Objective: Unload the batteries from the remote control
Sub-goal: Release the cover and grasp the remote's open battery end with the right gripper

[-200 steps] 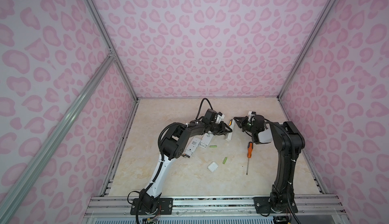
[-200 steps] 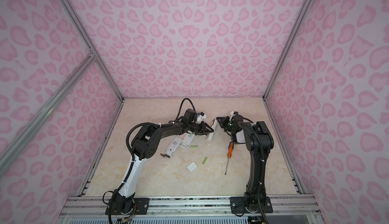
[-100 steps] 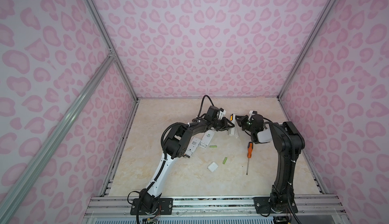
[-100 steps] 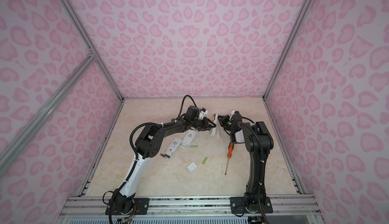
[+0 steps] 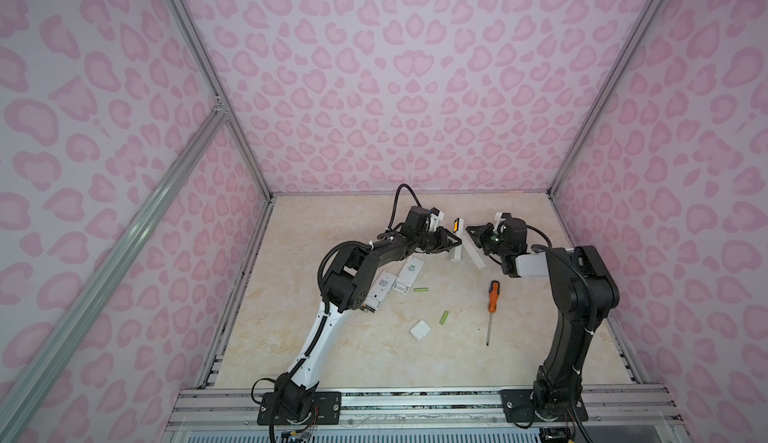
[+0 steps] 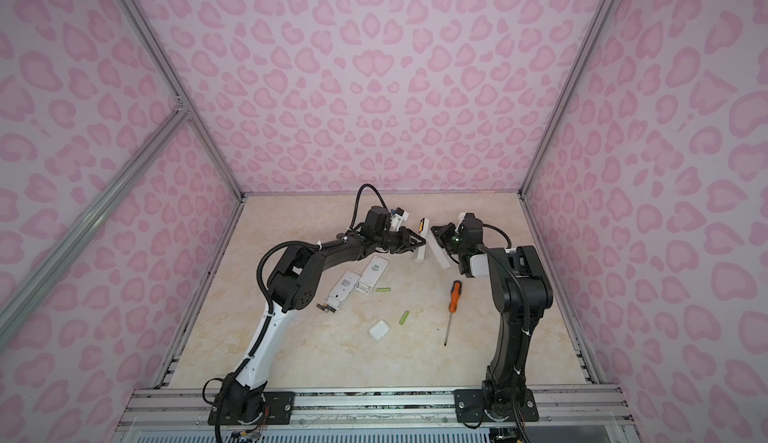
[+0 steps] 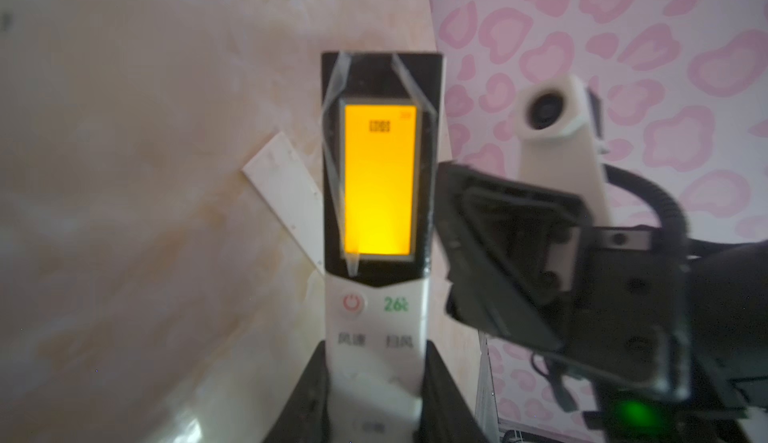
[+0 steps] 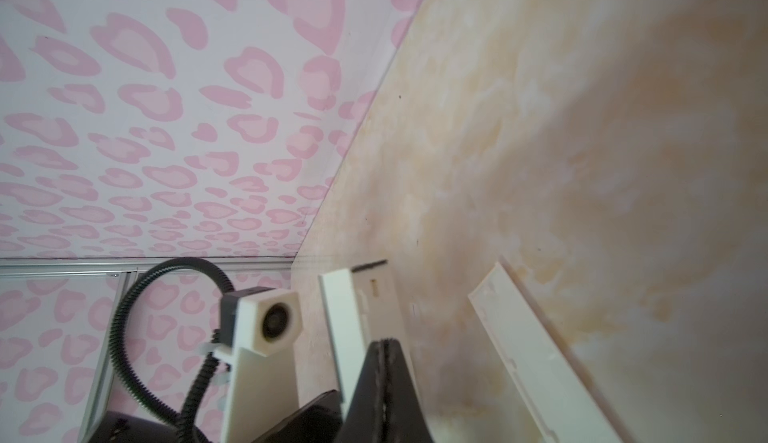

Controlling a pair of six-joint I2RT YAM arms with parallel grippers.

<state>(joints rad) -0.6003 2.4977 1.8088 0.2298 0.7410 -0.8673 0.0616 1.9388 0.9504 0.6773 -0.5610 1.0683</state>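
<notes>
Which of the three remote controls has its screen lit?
The remote control in the left gripper: its screen glows orange. The other two remote controls lie on the table, no lit screen showing.

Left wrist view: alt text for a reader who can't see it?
The left end effector grips a white remote whose orange screen is lit. The shut right end effector hovers close beside it; a white strip lies on the beige table behind.

Three white slim plastic remote controls (image 5: 456, 255) (image 5: 409, 274) (image 5: 382, 289) and two lime-green cylindrical batteries (image 5: 420, 290) (image 5: 444, 317) were counted. Also present were one orange-handled metal screwdriver (image 5: 493, 296), one small white rectangular cover (image 5: 420, 330) and one long white plastic strip (image 5: 474, 254).
</notes>
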